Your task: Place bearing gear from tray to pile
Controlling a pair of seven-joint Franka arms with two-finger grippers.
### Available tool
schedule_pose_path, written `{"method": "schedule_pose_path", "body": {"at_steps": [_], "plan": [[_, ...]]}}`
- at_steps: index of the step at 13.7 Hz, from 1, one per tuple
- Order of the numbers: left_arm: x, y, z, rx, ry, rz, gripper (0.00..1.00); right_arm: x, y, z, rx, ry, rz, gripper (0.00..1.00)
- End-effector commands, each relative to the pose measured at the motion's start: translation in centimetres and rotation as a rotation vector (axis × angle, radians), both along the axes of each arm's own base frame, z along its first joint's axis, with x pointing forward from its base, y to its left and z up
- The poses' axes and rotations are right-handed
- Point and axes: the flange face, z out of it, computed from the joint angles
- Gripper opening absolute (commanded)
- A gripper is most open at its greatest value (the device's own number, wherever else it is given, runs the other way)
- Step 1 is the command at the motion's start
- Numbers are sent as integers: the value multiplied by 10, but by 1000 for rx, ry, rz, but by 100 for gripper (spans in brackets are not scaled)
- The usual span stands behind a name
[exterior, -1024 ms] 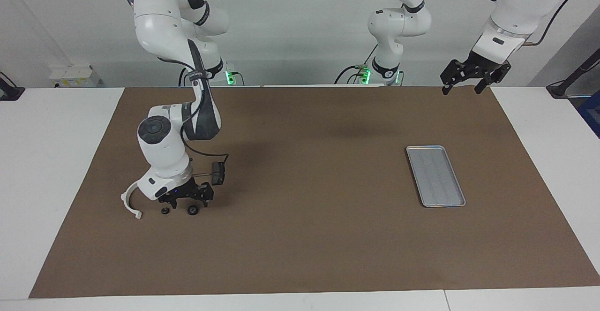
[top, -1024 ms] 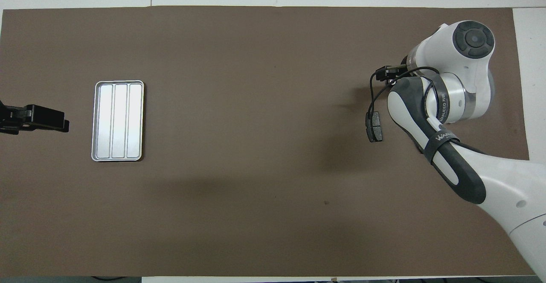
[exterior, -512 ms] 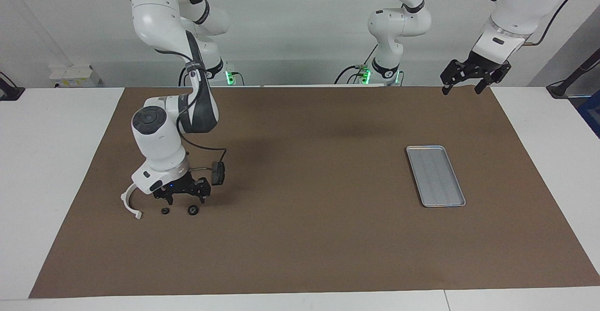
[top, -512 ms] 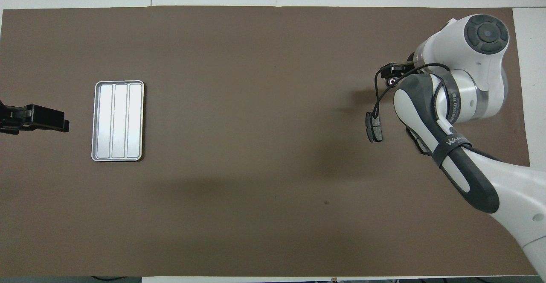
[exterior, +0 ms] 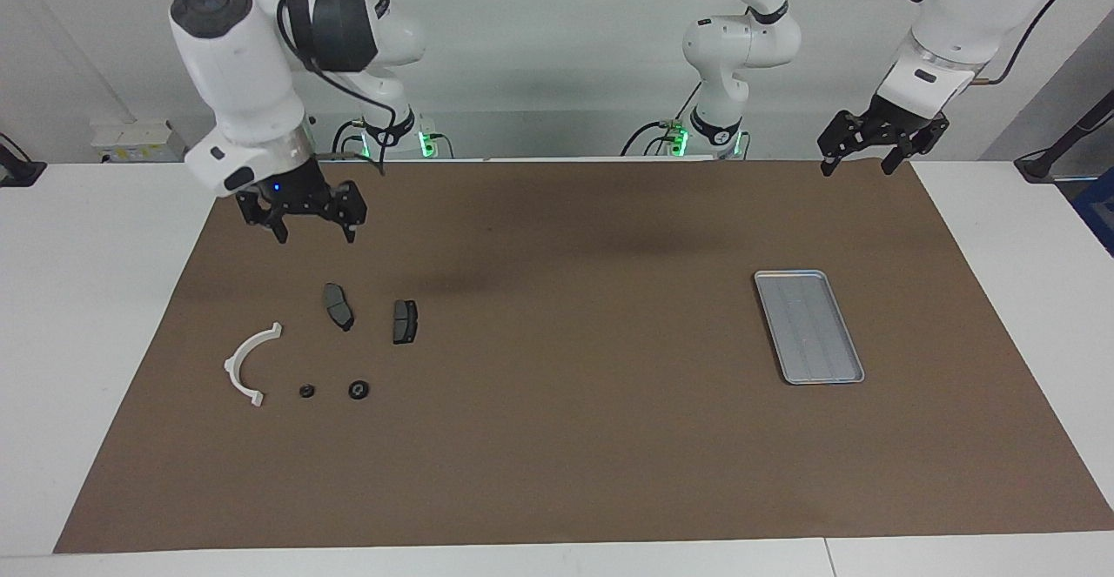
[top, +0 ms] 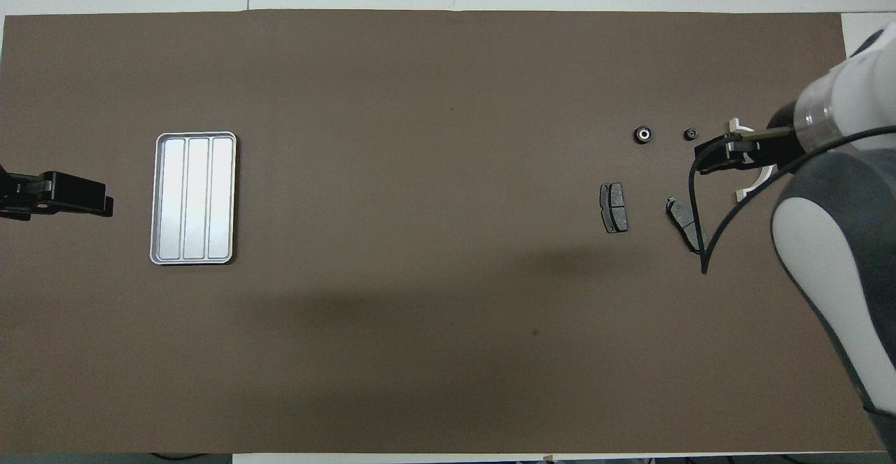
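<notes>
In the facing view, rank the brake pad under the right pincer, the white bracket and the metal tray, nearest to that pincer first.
1. Dark grey brake pad, below the right pincer.
2. White semicircular plastic bracket, farther from the robots.
3. Silver-grey ridged metal tray, toward the left arm's end.

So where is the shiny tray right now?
The tray lies flat on the brown mat toward the left arm's end of the table, alone and empty, far from the small parts at the right arm's end.

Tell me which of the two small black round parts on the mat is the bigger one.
The small black ring-shaped part nearer the dark grey brake-pad-shaped piece is bigger, with a pale centre in the overhead view. The smaller black round part lies beside the white semicircular plastic bracket.
</notes>
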Motion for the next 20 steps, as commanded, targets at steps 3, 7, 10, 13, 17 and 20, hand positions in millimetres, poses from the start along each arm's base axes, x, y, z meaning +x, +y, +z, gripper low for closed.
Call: {"method": "schedule_pose_path", "body": {"at_steps": [3, 7, 10, 13, 17, 20], "plan": [[-6, 0, 1, -11, 4, -10, 100, -49, -1, 35, 17, 57, 8, 100], [-6, 0, 1, -11, 4, -10, 100, -58, 1, 37, 59, 100, 4, 100], [-6, 0, 1, -11, 4, -10, 100, -57, 3, 38, 65, 91, 4, 100], [-6, 0, 1, -11, 3, -10, 100, -57, 5, 38, 63, 90, 9, 100], [-6, 0, 1, -11, 4, -10, 100, -57, 6, 42, 64, 79, 9, 100], [-6, 0, 1, -11, 4, -10, 100, -56, 6, 42, 64, 78, 9, 100]]}}
